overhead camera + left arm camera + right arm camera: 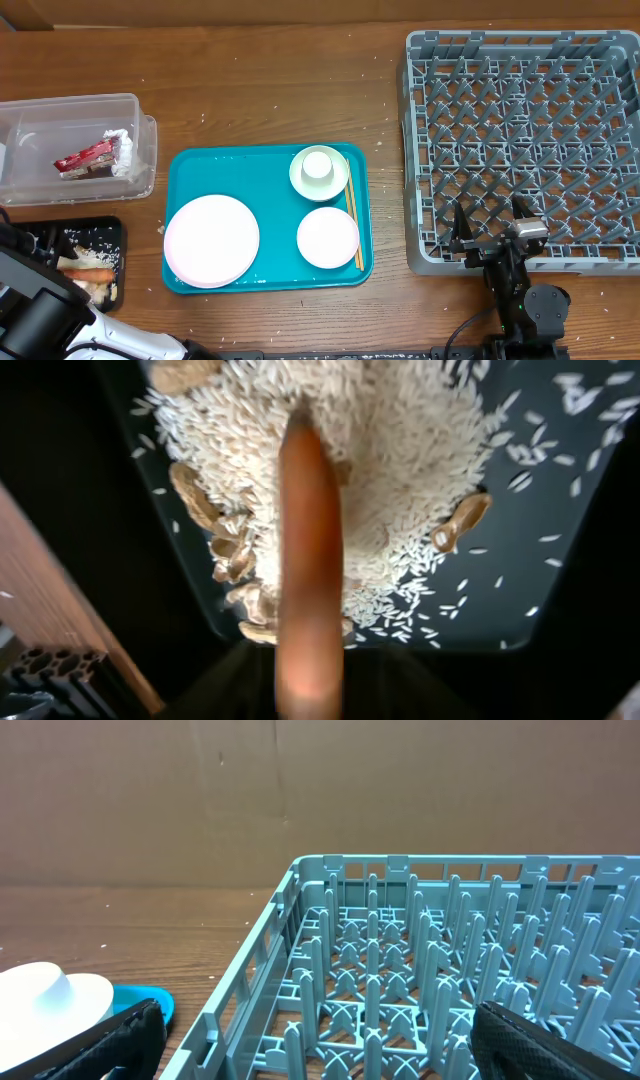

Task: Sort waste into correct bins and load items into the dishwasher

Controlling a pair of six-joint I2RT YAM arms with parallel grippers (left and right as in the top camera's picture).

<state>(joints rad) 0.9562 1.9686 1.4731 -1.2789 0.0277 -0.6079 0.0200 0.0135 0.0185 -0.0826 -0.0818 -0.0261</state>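
The black tray [112, 232] lies at the front left and holds white rice [400, 450] and the orange carrot [88, 271]. My left gripper [62, 266] is over this tray. In the left wrist view the carrot [308, 560] runs up from between my dark fingers [310, 670], which are opening around it above the rice heap. The clear tub [40, 120] holds the red-and-silver wrapper [84, 158] and the foil ball [124, 150]. My right gripper [490, 236] is open and empty at the near edge of the grey dish rack [420, 150], which also shows in the right wrist view [250, 970].
A teal serving tray [190, 170] holds a large pale plate [211, 240], a cup [318, 165] on a small plate, another small plate [327, 238] and wooden chopsticks [354, 225]. Brown shell scraps [195, 500] lie beside the rice. The rack is empty.
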